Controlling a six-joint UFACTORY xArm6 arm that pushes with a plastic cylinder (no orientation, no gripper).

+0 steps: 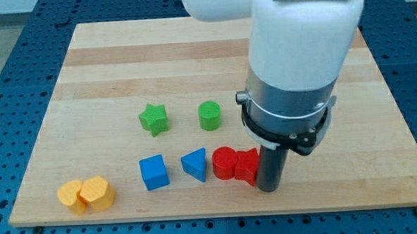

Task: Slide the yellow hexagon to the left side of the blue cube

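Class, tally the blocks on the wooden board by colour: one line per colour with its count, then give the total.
Yellow: 2, a heart-shaped block and a hexagon
Green: 2, a star and a cylinder
Blue: 2, a cube and a triangle
Red: 2, a cylinder and another block
Total: 8

Yellow hexagon (97, 192), blue cube (154, 171), green star (153, 119), red cylinder (223, 163), pale wood board (121, 57).

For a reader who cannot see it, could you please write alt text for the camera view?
My tip rests beside the red blocks, far right of the yellow hexagon and blue cube on the wooden board.
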